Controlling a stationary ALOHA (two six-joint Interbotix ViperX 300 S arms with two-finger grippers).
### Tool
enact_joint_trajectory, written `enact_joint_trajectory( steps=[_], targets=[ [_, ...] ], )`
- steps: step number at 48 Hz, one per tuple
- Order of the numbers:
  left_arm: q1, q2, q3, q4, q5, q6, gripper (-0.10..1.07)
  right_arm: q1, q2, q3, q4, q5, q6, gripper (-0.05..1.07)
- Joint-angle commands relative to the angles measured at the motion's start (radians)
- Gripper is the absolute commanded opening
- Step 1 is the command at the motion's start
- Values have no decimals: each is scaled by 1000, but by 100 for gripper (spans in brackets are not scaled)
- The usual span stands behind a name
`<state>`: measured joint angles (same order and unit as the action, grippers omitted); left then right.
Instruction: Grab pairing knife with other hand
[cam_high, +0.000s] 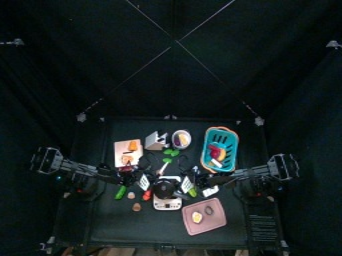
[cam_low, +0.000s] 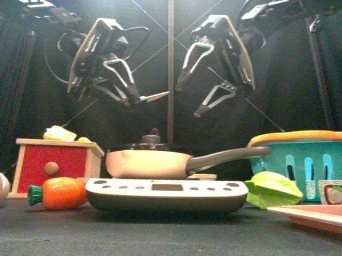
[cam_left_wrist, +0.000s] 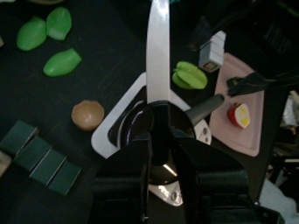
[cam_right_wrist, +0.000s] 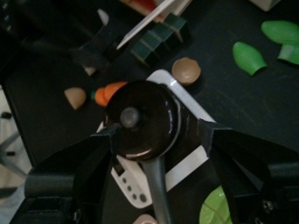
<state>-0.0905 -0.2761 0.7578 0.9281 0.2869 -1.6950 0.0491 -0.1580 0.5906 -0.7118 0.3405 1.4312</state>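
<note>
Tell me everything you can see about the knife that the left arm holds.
The knife has a long, pale, pointed blade that looks like metal. Its handle is hidden between the fingers of the left gripper, which are closed on it. The knife is in the air, above the pan on the toy cooktop. In the front view the blade points toward the open right gripper.

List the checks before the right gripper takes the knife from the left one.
1. Paring knife clamped in left gripper: ok.
2. Right gripper open: ok.
3. Blade tip pointing toward right gripper: ok.
4. Right gripper around the knife: not ok, a gap remains between them.
5. Free handle for the right gripper to grip: cannot tell.
6. Knife held well above the pan: ok.
</note>
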Motion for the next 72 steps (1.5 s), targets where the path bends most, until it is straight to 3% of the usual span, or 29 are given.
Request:
enact_joint_trajectory(
  steps=[1, 14, 26, 52, 61, 72],
  targets=[
    [40, -12, -32, 17, -41, 3, 53, -41, -37, -31, -28, -18, 11, 100],
    [127, -12, -41, 25, -117, 5, 53, -141, -40, -71, -38, -52, 64, 100],
    [193, 0, -67, 32, -153, 5, 53, -183, -26, -100, -52, -124, 101, 100],
    [253, 64, -123, 34, -219, 6, 53, -239, 49, -147, -41, -127, 101, 99],
    [265, 64, -123, 34, -219, 6, 53, -242, 61, -147, -32, -126, 101, 92],
    [290, 64, -124, 32, -219, 5, 53, -241, 66, -147, -23, -124, 101, 75]
  ],
)
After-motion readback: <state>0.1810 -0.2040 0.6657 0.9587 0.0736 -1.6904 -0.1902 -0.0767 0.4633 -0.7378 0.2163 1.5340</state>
